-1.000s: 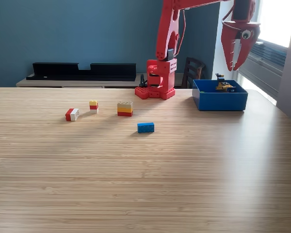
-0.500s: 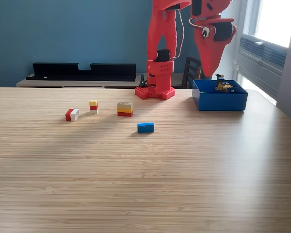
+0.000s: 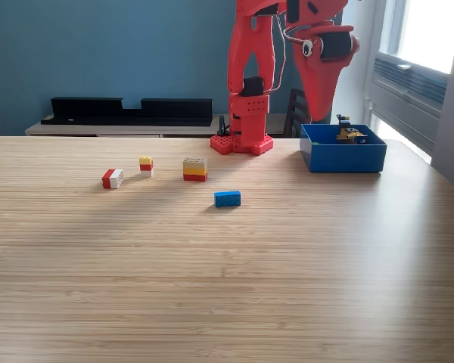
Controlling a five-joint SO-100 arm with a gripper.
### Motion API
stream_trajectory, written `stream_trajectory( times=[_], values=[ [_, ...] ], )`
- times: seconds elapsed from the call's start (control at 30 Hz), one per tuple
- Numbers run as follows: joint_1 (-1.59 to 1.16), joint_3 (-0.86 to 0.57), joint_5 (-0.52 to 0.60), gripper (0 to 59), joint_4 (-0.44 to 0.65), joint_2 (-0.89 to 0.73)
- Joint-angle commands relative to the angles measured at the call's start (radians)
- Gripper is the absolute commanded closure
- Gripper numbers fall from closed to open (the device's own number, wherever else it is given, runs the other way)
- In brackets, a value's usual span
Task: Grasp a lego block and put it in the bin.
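Overhead, gripper (image 3: pixel 318 113) looks closed, nr bin (image 3: pixel 343 157); no legible text.

bright daylight from window (image 3: pixel 431 34), exterior view's right | soft shadows | sharp focus

text: none legible | labels: none | brands: none | numbers: none
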Motion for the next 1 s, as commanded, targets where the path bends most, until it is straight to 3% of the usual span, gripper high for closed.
stream_trajectory(
  times=[0.03, 0.23, 0.47, 0.73, 1.0],
  values=[
    [-0.002, -0.080, -0.014, 58.5, -0.015, 0.014],
    [-0.005, -0.074, -0.028, 58.5, -0.038, 0.012],
    [0.023, 0.021, -0.005, 58.5, -0.160, 0.012],
    [0.167, 0.087, 0.100, 58.5, -0.235, 0.012],
    [0.494, 0.166, 0.218, 58.5, -0.290, 0.012]
  ],
)
